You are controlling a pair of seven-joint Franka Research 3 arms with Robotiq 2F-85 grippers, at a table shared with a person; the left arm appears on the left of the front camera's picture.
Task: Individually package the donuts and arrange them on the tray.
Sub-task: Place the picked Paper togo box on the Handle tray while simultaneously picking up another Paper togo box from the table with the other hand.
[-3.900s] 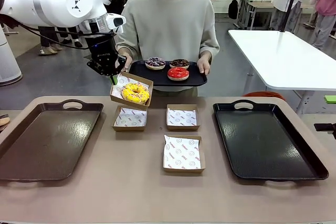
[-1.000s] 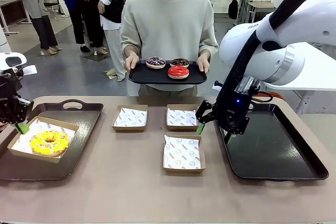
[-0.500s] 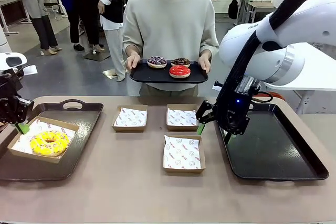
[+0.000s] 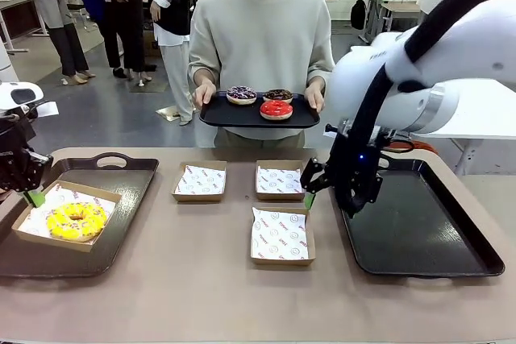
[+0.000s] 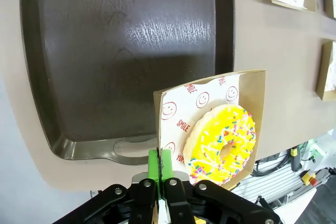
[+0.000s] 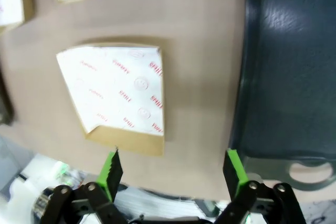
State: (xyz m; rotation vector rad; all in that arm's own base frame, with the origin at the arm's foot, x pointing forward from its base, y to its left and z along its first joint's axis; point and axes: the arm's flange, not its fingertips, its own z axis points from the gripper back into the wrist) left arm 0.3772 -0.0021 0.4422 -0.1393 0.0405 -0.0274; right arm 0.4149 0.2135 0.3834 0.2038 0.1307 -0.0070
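The yellow-glazed donut [image 4: 76, 221] lies in a paper-lined cardboard box [image 4: 103, 199] held up over the left tray [image 4: 129, 199]. My left gripper [image 4: 34, 196] is shut on that box's left edge. In the left wrist view the green pads [image 5: 159, 163] pinch the box's edge [image 5: 210, 85] beside the yellow donut [image 5: 223, 142]. A person holds a small black tray [image 4: 222, 117] carrying the purple [image 4: 241, 94], chocolate [image 4: 277, 95] and red [image 4: 276, 109] donuts. My right gripper [image 4: 329, 199] hangs open between the boxes and the right tray [image 4: 419, 231], holding nothing; its fingers [image 6: 111, 169] frame mostly bare table.
Three empty lined boxes [image 4: 200, 180] [image 4: 279, 180] [image 4: 281, 235] sit mid-table. The right tray [image 6: 294, 61] is bare, and most of the left tray [image 5: 121, 51] is free. People stand in the background at the far left.
Since the earliest frame my left gripper carried the boxed yellow donut from mid-table to the left tray. Over the last second the right arm shifted slightly left; the left gripper held still.
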